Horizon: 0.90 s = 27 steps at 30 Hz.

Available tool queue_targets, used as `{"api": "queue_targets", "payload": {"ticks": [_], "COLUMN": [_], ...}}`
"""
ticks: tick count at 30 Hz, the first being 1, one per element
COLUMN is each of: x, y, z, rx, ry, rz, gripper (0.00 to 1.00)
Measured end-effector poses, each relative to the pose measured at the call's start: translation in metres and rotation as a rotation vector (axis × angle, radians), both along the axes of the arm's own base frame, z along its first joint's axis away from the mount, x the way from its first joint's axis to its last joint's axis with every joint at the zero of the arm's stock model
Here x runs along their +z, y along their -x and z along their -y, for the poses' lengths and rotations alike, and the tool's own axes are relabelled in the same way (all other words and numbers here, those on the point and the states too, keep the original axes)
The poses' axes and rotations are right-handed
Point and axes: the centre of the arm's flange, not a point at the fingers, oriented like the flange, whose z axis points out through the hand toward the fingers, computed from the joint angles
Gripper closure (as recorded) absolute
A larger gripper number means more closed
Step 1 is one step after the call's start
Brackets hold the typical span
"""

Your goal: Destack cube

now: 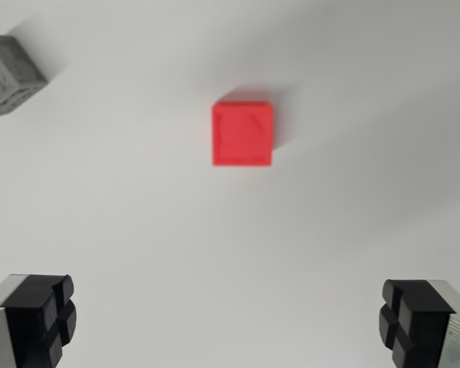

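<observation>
- Claw [230, 326]: two black-padded fingers appear at the lower corners of the wrist view, one finger [42, 318] at the wrist view's left and the other at its right. The jaws stand spread wide apart, with nothing between them.
- Red cube [242, 134]: lies on the white table [230, 245], ahead of the claw and well apart from both fingers. It sits roughly on the midline between the fingers, a little toward the wrist view's right. Its top face shows a faint round mark. A soft shadow falls beside it, toward the wrist view's right. Whether a second cube lies beneath it cannot be told from this overhead angle.
- Grey cube [8, 77]: stands at the upper edge of the wrist view's left, partly cut off by the frame. It is well apart from the red cube and far ahead of the left-hand finger. Its faces look patterned, though the blur hides the detail.
</observation>
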Motion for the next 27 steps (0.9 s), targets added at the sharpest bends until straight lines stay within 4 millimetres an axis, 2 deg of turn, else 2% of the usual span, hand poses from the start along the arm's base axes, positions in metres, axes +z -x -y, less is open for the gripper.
{"api": "queue_targets", "payload": {"ticks": [9, 27], "x": [0.011, 0.012], "y": [0.000, 0.000], "z": [0.000, 0.000], "rx": [0.000, 0.000], "ry": [0.000, 0.000], "rz": [0.000, -0.002], "gripper": [0.00, 0.00]}}
